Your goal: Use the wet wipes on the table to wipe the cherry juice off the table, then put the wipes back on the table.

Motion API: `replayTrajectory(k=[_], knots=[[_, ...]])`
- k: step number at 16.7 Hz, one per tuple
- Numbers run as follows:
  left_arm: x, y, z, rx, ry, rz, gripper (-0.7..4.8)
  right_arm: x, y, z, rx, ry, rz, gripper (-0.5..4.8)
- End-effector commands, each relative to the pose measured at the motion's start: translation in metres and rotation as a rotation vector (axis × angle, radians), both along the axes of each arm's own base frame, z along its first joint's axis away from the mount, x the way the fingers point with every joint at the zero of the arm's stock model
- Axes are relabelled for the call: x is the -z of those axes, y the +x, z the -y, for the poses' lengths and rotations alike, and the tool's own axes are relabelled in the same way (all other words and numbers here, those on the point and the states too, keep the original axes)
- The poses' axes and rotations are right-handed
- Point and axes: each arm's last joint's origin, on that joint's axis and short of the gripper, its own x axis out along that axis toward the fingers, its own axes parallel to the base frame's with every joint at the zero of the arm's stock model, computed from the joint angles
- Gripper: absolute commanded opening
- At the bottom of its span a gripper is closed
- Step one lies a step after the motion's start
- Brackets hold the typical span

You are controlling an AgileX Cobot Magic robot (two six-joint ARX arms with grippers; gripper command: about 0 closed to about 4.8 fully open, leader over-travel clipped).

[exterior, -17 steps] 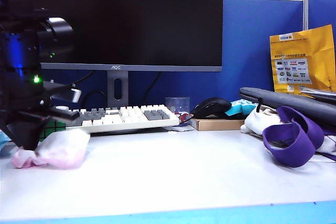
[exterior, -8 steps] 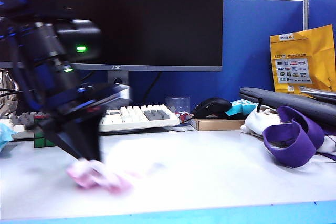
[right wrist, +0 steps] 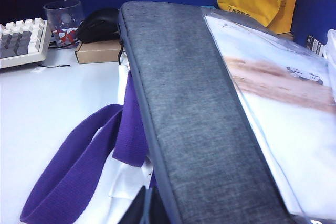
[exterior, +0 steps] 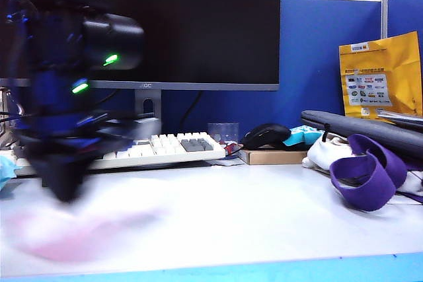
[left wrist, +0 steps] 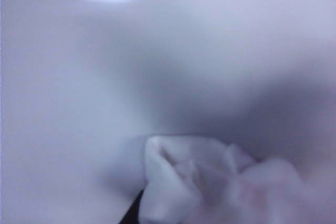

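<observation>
An office cubicle is shown. A whitish desk top [exterior: 264, 209] is enclosed by blue partition panels [exterior: 317, 64] with metal trim. Along the far edge are seen a black monitor [exterior: 198, 24], a white and grey keyboard [exterior: 165, 146] and a black mouse [exterior: 264, 135]. A yellow printed bag [exterior: 380, 74] is propped near the far right corner.

The left arm [exterior: 63, 97] is a bulky black body, blurred, with blue-tinted panels. A round black barrel at two o'clock carries a small green light; a second green light glows below. The left gripper [exterior: 63, 189] tapers dark.
</observation>
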Motion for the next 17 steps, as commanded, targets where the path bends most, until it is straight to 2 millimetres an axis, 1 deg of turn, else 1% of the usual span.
replayTrajectory(k=[1,3,5,7,8,9,10,11,13,14,15,16,17], knots=[[0.008,0.019,-0.022,-0.105,0.17,0.162,-0.06,-0.001,0.0,0.0,0.0,-0.003,0.012,-0.01],[0.006,0.031,-0.028,-0.135,0.063,0.196,-0.06,-0.001,0.0,0.0,0.0,-0.003,0.012,-0.01],[0.003,0.036,-0.027,-0.121,-0.086,0.165,-0.06,-0.001,0.0,0.0,0.0,-0.003,0.012,-0.01],[0.0,0.04,-0.018,-0.029,-0.409,0.086,-0.06,-0.001,0.0,0.0,0.0,-0.003,0.012,-0.01],[-0.002,0.04,-0.014,0.019,-0.54,0.049,-0.06,0.0,0.0,0.0,0.0,-0.003,0.011,-0.01],[-0.004,0.041,-0.011,0.043,-0.62,0.036,-0.06,0.0,0.0,0.0,0.0,-0.003,0.011,-0.01],[-0.006,0.043,-0.011,0.033,-0.629,0.046,-0.06,-0.001,0.0,0.0,0.0,-0.003,0.012,-0.01],[-0.007,0.045,-0.012,0.012,-0.578,0.081,-0.06,0.0,0.0,0.0,0.0,-0.003,0.011,-0.01],[-0.005,0.044,-0.018,-0.057,-0.397,0.123,-0.06,-0.001,0.0,0.0,0.0,-0.003,0.012,-0.01],[-0.003,0.043,-0.023,-0.099,-0.246,0.151,-0.06,0.0,0.0,0.0,0.0,-0.003,0.011,-0.01],[-0.002,0.041,-0.026,-0.109,-0.155,0.161,-0.06,-0.001,0.0,0.0,0.0,-0.003,0.012,-0.01],[-0.002,0.039,-0.028,-0.087,-0.123,0.147,-0.03,0.0,0.0,0.0,0.0,-0.003,0.011,-0.01],[-0.003,0.038,-0.027,-0.067,-0.145,0.121,0.44,-0.001,0.0,0.0,0.0,-0.003,0.012,-0.01]])
